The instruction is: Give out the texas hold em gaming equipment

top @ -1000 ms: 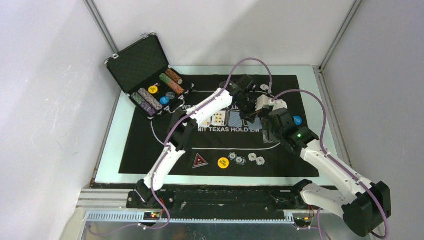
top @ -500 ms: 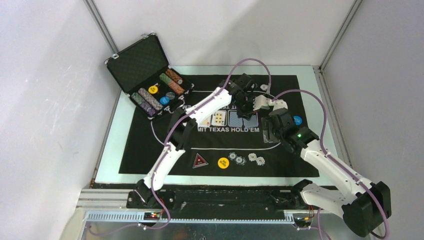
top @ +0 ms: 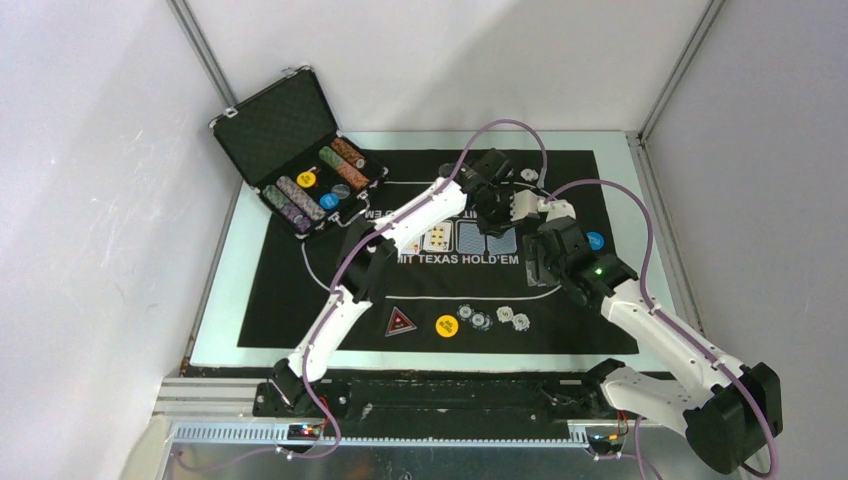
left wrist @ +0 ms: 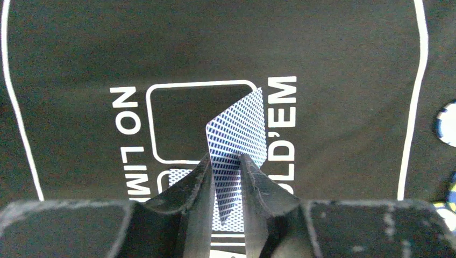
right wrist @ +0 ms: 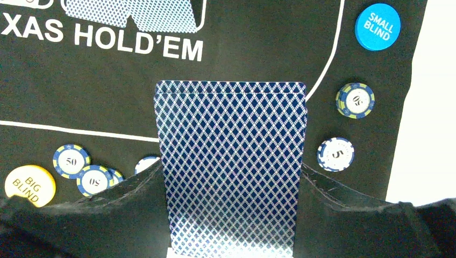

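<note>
My left gripper point(left wrist: 225, 161) is shut on one blue-backed playing card point(left wrist: 236, 134) and holds it tilted above an empty white card outline point(left wrist: 152, 121) on the mat; in the top view the gripper point(top: 497, 222) hangs over the row of cards point(top: 455, 237). My right gripper point(right wrist: 231, 172) is shut on the blue-backed deck point(right wrist: 231, 150), just right of the left one in the top view point(top: 542, 262). A blue SMALL BLIND disc point(right wrist: 377, 26), a yellow BIG BLIND disc point(right wrist: 29, 185) and poker chips point(right wrist: 355, 100) lie on the mat. The triangle marker point(top: 400, 321) lies near the front.
The open black case point(top: 300, 170) with chip rows stands at the far left. The black mat point(top: 300, 290) covers most of the table. More chips point(top: 480, 319) sit beside the yellow disc point(top: 447, 325). One chip point(top: 527, 175) lies at the far side.
My left gripper with its card has drawn a little away from the deck toward the far side. The right arm with the deck has stayed put.
</note>
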`<state>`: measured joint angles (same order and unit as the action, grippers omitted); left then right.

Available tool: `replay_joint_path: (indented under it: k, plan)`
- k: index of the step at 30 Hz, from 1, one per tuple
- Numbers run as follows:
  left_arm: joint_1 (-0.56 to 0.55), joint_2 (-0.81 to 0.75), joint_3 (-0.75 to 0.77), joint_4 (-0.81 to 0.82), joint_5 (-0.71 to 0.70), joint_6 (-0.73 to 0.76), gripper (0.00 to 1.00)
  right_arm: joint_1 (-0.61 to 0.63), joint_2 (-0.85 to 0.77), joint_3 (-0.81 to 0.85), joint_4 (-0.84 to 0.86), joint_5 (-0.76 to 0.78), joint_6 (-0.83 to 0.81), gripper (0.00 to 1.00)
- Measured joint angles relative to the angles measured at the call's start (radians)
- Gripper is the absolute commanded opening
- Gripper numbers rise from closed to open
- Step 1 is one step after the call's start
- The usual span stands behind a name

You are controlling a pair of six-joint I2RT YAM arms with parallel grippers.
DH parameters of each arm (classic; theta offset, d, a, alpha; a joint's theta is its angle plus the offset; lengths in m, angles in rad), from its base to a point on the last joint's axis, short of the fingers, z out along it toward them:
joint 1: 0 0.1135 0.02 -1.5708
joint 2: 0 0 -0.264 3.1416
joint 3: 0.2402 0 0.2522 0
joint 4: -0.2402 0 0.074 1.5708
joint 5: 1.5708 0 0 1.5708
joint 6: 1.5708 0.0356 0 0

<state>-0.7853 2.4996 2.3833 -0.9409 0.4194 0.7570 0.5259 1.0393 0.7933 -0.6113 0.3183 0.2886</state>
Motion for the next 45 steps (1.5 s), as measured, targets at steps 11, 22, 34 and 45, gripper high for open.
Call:
replay_joint_path:
  k: [11,22,34,45]
  plan:
    - [-0.007,0.0,-0.006,0.07,-0.106,-0.034,0.48,0.0,0.0,-0.002,0.0,-0.008,0.0,0.0]
    - [-0.007,0.0,-0.033,0.171,-0.191,-0.087,1.0,0.0,0.0,-0.005,0.001,-0.008,0.0,0.0]
    - [0.01,-0.057,-0.231,0.426,-0.218,-0.428,1.0,-0.003,0.0,-0.009,0.006,-0.008,0.0,0.0]
    - [0.1,-0.371,-0.704,0.812,-0.182,-1.018,1.0,-0.012,0.0,-0.013,0.007,-0.015,0.005,0.0]
